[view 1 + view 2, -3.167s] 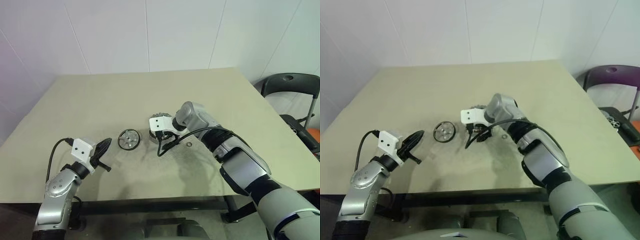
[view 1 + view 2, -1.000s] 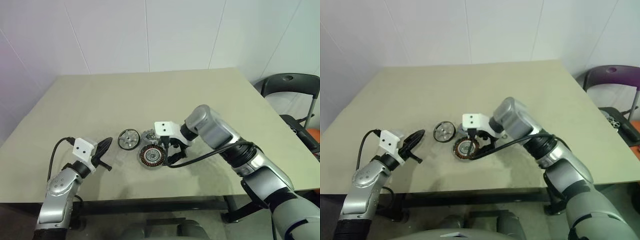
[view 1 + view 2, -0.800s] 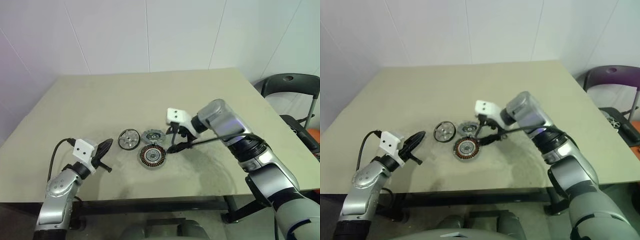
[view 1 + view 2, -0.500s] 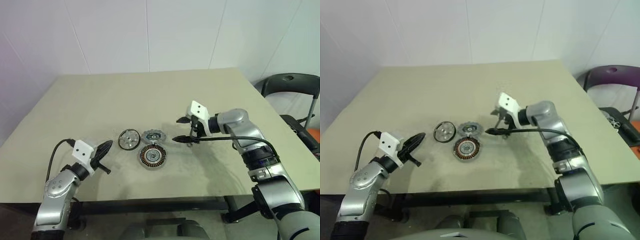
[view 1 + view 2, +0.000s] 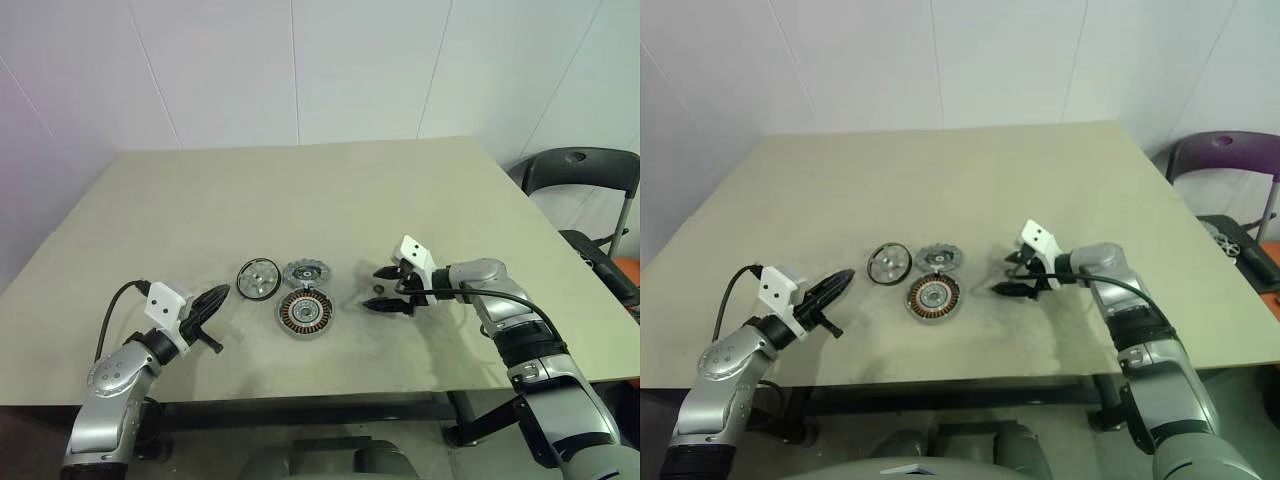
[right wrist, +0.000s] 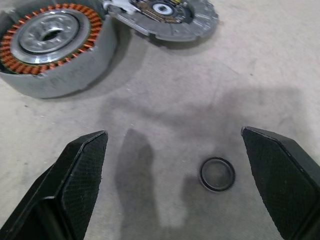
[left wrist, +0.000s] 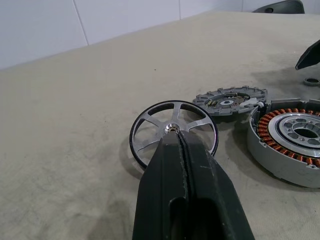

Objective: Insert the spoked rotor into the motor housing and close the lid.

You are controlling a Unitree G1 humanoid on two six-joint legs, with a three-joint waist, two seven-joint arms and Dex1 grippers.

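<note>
While three round parts lie grouped near the middle of the beige table (image 5: 420,180), neither gripper is closed on any of them. The spoked rotor (image 5: 258,277) is resting at a tilt at the left of the group, its shiny rim and pale spokes facing up. Just to its right the lid (image 5: 306,272) is seen lying flat, a dull grey cap with a toothed edge and a central hole. The motor housing (image 5: 304,313) is set just in front of the lid, on the side nearer the robot, with its copper-brown windings ringed around a silvery centre; in the left wrist view its grey outer wall appears to touch the lid's edge, though true contact cannot be confirmed.

The left gripper (image 5: 216,297) is held low over the table to the left of the rotor, pointed toward it but apart from it; its two black fingers (image 7: 175,165) are pressed together with nothing between them. The right gripper (image 5: 386,289) is positioned to the right of the group, well clear of the housing, its fingers spread wide and empty. A small dark ring (image 6: 217,174) is seen lying on the table between the spread fingers (image 6: 80,165), untouched by either one.
</note>
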